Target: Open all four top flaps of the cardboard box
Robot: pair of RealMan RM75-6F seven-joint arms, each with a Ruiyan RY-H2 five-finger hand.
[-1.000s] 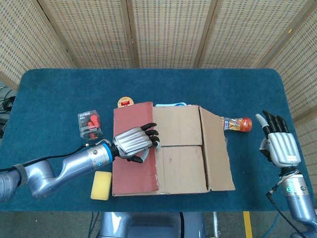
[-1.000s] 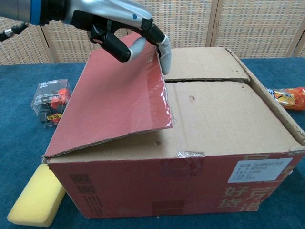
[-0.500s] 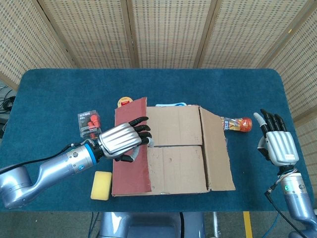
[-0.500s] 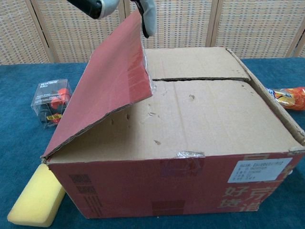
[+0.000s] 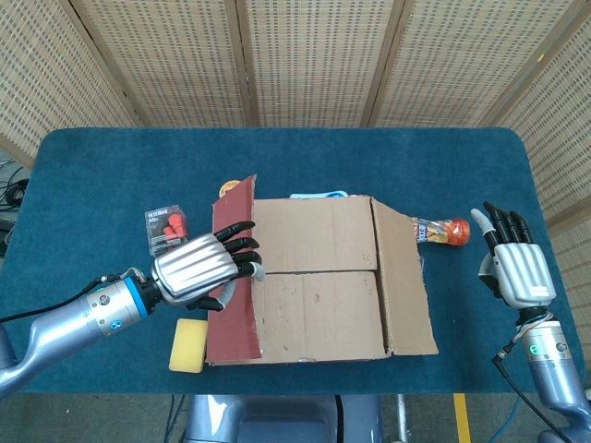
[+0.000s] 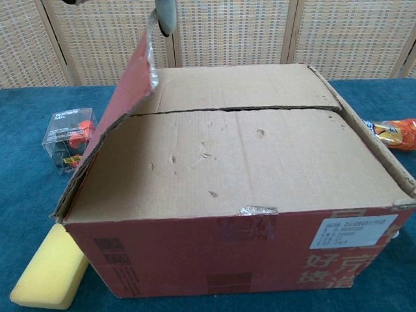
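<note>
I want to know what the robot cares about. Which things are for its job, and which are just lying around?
For the job:
cardboard box
red flap, lifted by the left hand
right hand, open and waiting

Just lying around:
yellow sponge
clear case with red pieces
snack packet

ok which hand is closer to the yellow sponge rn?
Left. The left hand holds up the red flap directly above the yellow sponge; the right hand hovers open past the box's right side.
</note>
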